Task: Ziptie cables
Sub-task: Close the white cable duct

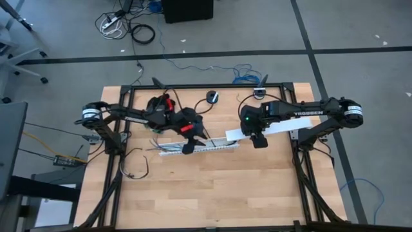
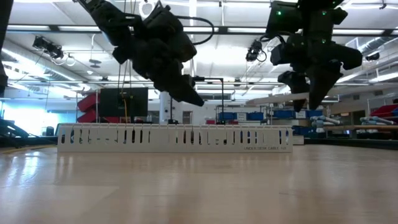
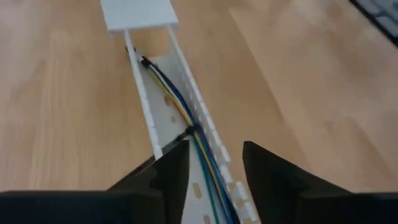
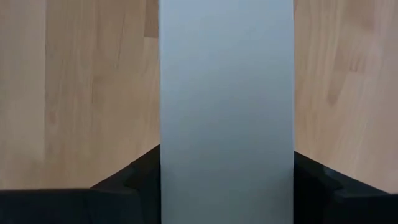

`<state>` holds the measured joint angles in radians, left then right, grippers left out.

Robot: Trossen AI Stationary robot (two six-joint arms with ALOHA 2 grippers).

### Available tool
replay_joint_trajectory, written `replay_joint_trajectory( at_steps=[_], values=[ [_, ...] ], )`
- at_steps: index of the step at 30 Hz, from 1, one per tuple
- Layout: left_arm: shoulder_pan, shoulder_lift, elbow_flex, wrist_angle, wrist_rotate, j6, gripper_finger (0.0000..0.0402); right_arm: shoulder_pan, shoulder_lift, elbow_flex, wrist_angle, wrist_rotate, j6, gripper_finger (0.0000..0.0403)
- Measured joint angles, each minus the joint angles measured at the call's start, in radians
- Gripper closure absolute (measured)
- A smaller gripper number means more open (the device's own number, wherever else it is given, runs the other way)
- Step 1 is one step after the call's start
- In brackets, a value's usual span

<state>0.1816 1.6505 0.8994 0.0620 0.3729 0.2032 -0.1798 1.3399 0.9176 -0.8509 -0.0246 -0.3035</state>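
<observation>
A white slotted duct (image 1: 196, 148) lies flat on the wooden table. The cables (image 3: 186, 115), thin blue, yellow, green and dark wires, run inside it, crossed by a black band (image 3: 188, 130). My left gripper (image 3: 214, 168) hangs open above the duct's middle (image 2: 174, 138), slanting down and clear of it in the low view. My right gripper (image 1: 259, 138), just past the duct's right end, is shut on a flat white cover strip (image 1: 270, 127). My right gripper pinches the cover strip across its width, one finger (image 4: 140, 177) on each long edge (image 4: 163, 155). The fingers come from above, pointing steeply down. The strip is lifted clear of the table, and its free end (image 1: 232, 135) reaches over the duct's right end.
A loose loop of dark wire (image 1: 135, 164) lies at the table's left. Two small dark devices (image 1: 212, 96) (image 1: 261, 92) sit at the far edge. Black frame rails (image 1: 299, 167) run along both sides. Bare wood (image 1: 225, 193) lies on the near side.
</observation>
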Motion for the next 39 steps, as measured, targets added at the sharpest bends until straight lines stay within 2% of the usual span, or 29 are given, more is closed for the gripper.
replay_joint_trajectory(
  at_steps=[6,9,15,21,25,30,32,39],
  values=[
    [-0.020,0.019,0.010,0.056,-0.035,-0.074,0.0216,-0.022,0.000,0.000,0.038,-0.001,-0.054,0.0172],
    [-0.037,0.042,0.011,0.058,-0.086,-0.081,0.0206,-0.040,0.000,0.000,0.042,-0.003,-0.068,0.0175],
    [-0.059,0.108,0.010,0.134,-0.095,-0.109,0.0194,-0.060,0.000,0.000,0.045,-0.019,-0.083,0.0175],
    [-0.058,0.111,0.009,0.131,-0.193,-0.097,0.0192,-0.062,0.000,0.000,0.047,-0.024,-0.084,0.0172],
    [-0.060,0.111,0.009,0.136,-0.187,-0.081,0.0192,-0.063,0.000,0.000,0.046,-0.024,-0.089,0.0175],
    [-0.060,0.111,0.008,0.155,-0.089,-0.136,0.0190,-0.064,0.000,0.000,0.050,-0.023,-0.090,0.0173],
    [-0.065,0.111,0.008,0.159,-0.090,-0.131,0.0185,-0.065,0.000,0.000,0.049,-0.023,-0.090,0.0172],
    [-0.081,0.111,0.010,0.144,-0.209,-0.085,0.0142,-0.065,0.000,0.000,0.049,-0.023,-0.085,0.0174]
  ],
)
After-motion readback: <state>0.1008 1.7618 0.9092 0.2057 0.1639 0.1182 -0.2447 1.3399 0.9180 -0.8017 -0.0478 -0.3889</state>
